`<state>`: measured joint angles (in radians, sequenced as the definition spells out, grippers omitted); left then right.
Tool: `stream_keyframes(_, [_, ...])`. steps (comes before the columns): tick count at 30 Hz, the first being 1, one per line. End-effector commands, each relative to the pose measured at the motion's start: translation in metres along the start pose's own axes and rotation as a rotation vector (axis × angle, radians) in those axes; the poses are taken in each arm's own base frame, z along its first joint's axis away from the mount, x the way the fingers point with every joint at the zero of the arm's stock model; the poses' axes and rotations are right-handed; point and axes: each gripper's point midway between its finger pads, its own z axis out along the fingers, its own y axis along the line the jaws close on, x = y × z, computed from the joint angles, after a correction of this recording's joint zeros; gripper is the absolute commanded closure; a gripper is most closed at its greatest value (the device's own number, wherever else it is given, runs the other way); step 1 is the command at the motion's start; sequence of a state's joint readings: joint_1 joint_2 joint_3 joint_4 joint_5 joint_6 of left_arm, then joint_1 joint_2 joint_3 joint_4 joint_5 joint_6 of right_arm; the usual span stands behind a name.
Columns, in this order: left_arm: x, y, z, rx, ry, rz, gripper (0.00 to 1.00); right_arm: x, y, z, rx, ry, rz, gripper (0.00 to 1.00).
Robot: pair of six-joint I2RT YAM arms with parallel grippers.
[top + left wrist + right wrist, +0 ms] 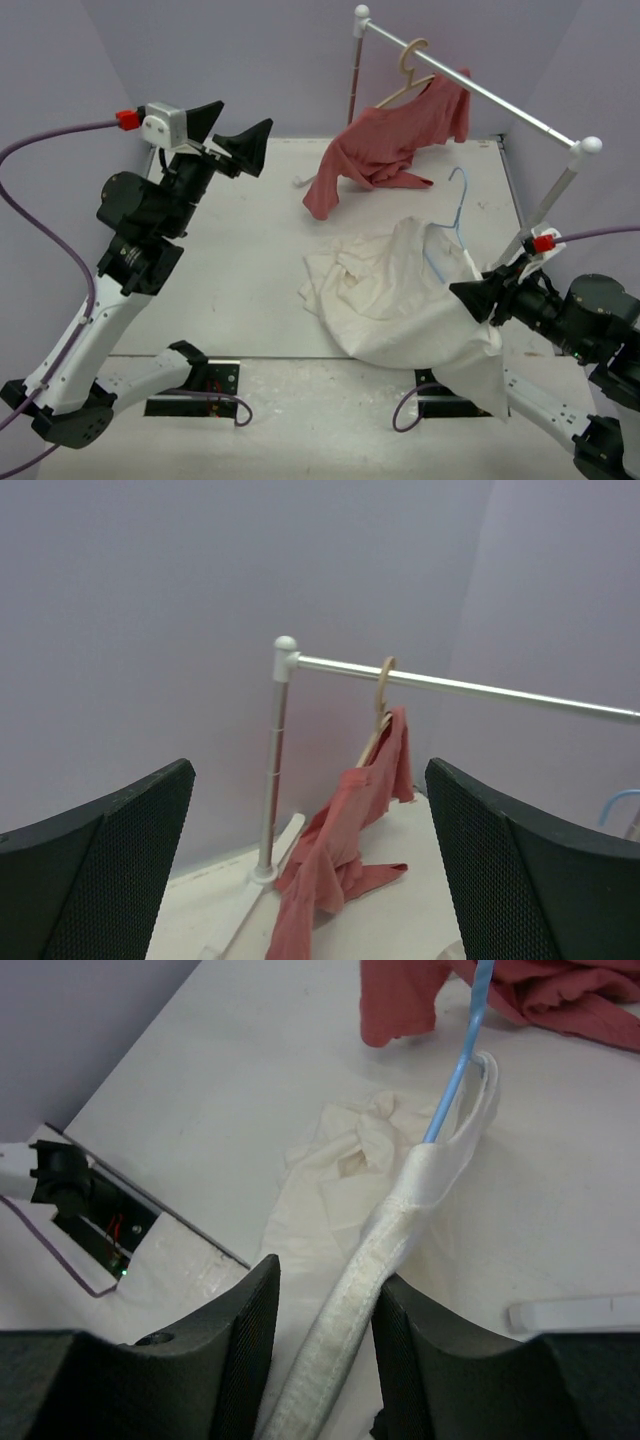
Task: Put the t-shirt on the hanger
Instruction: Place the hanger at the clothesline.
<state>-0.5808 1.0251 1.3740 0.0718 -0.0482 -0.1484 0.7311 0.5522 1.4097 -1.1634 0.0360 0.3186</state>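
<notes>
The cream-white t-shirt [385, 300] lies crumpled right of centre, and one side is pulled up into a tent toward my right gripper [472, 295]. In the right wrist view its thick seamed edge [400, 1230] runs between the jaws of the right gripper [325, 1295], pressed to the right finger with a small gap on the left. The light-blue hanger [456, 215] has its wire [455, 1080] going down into a fold of the t-shirt. My left gripper [240, 130] is raised at the far left, away from the t-shirt. The left gripper [308, 780] is wide open with nothing in it.
A salmon-red shirt [390, 150] hangs from a beige hanger [410, 70] on the white rail [480, 90] and trails onto the table. The rail's posts stand at the back [277, 770] and at the right [560, 190]. A white rack foot [570, 1312] lies beside the t-shirt.
</notes>
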Motion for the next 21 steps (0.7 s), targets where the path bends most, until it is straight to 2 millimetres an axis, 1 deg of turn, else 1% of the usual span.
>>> stream_keyframes(1, [0.011, 0.031, -0.019, -0.166, 0.006, 0.003, 0.00, -0.013, -0.040, -0.021, 0.224, -0.125, 0.095, 1.00])
stream_keyframes(2, [0.016, 0.032, -0.021, -0.166, 0.017, 0.006, 0.00, -0.017, -0.050, -0.024, 0.275, -0.167, 0.105, 1.00])
stream_keyframes(4, [0.021, 0.032, -0.025, -0.164, 0.027, 0.005, 0.00, -0.025, -0.059, -0.024, 0.329, -0.220, 0.115, 1.00])
stream_keyframes(6, [0.029, 0.032, -0.029, -0.159, 0.045, 0.007, 0.00, -0.044, -0.064, -0.022, 0.360, -0.301, 0.108, 1.00])
stream_keyframes(7, [0.034, 0.032, -0.034, -0.159, 0.057, 0.006, 0.00, -0.046, -0.067, -0.017, 0.379, -0.307, 0.084, 1.00])
stream_keyframes(8, [0.041, 0.032, -0.039, -0.155, 0.068, 0.007, 0.00, -0.056, -0.070, -0.013, 0.404, -0.334, 0.067, 1.00])
stream_keyframes(10, [0.058, 0.034, -0.046, -0.156, 0.102, 0.015, 0.00, -0.075, -0.072, -0.010, 0.430, -0.401, 0.066, 1.00])
stream_keyframes(11, [0.055, 0.035, -0.049, -0.158, 0.094, 0.015, 0.00, -0.077, -0.072, -0.008, 0.433, -0.399, 0.051, 1.00])
stream_keyframes(12, [0.063, 0.037, -0.056, -0.165, 0.111, 0.023, 0.00, -0.094, -0.068, -0.007, 0.423, -0.452, 0.039, 1.00])
stream_keyframes(14, [0.081, 0.039, -0.071, -0.166, 0.146, 0.031, 0.00, -0.115, -0.064, -0.004, 0.433, -0.490, 0.012, 1.00])
stream_keyframes(17, [0.122, 0.037, -0.097, -0.134, 0.271, 0.030, 0.00, -0.140, -0.064, 0.002, 0.472, -0.526, -0.024, 1.00])
stream_keyframes(19, [0.144, 0.035, -0.112, -0.119, 0.349, 0.021, 0.00, -0.156, -0.064, -0.004, 0.491, -0.567, -0.047, 1.00])
stream_keyframes(20, [0.166, 0.037, -0.124, -0.132, 0.423, 0.008, 0.00, -0.167, -0.062, -0.004, 0.495, -0.590, -0.046, 1.00])
stream_keyframes(21, [0.181, 0.038, -0.134, -0.136, 0.478, 0.007, 0.00, -0.175, -0.062, -0.003, 0.517, -0.597, -0.051, 1.00])
